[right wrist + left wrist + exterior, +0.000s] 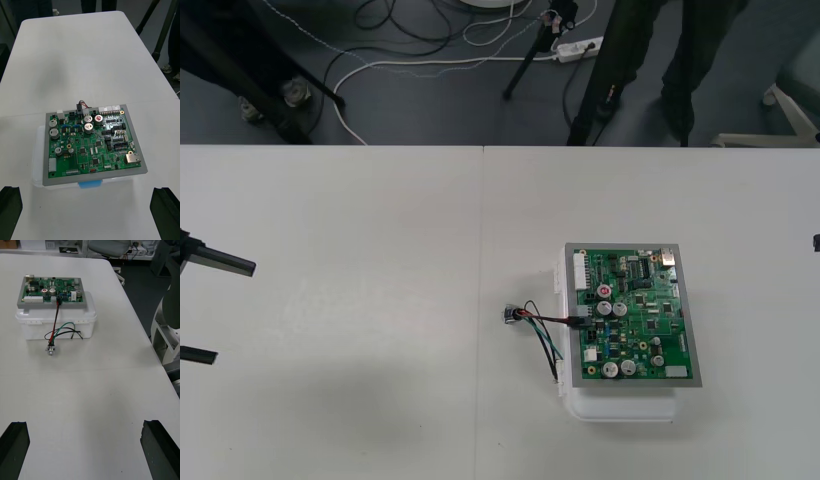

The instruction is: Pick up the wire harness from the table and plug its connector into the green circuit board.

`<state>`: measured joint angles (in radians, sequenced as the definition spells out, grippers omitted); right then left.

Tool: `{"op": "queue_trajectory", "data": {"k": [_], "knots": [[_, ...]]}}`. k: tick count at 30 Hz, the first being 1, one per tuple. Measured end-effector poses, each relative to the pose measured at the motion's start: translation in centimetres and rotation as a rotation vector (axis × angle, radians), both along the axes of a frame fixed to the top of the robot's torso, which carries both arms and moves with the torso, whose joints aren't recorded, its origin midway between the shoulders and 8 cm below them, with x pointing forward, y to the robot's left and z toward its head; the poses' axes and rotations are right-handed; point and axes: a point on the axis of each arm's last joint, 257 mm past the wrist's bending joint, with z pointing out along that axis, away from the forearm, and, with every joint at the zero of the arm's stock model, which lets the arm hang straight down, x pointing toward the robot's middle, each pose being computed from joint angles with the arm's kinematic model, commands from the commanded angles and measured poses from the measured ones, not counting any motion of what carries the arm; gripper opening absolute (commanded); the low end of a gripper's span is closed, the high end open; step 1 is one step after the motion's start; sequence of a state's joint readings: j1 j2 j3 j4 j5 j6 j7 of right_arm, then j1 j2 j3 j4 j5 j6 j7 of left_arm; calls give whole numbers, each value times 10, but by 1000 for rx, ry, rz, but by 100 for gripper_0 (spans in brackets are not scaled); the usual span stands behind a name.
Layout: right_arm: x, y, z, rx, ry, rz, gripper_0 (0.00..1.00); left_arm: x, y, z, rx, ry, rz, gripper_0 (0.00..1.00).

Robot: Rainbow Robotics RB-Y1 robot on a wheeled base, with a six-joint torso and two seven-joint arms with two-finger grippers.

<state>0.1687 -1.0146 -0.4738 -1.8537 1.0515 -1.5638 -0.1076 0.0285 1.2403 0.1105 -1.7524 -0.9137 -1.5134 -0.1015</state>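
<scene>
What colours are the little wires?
The wires are red, black and green; left wrist view shows them best.

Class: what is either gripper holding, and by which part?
Nothing: the left gripper and right gripper, jaws open, rest away from the harness plugged into the board.

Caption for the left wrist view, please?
Harness plug seated in green board, socket lying on table, left claw open.

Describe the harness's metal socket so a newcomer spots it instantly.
On the light table stands a green circuit board on a white base. Thin red and black wires leave its left edge and end at a small round metal socket, the only metal part on the bare tabletop.
</scene>
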Motion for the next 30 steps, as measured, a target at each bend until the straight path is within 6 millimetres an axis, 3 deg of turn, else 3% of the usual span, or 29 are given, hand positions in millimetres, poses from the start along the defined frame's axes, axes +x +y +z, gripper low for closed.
{"op": "queue_trajectory", "data": {"k": [30], "knots": [[-8, 12, -8, 0, 24, 38, 100, -2, 0, -1, 1, 5, -2, 87]]}}
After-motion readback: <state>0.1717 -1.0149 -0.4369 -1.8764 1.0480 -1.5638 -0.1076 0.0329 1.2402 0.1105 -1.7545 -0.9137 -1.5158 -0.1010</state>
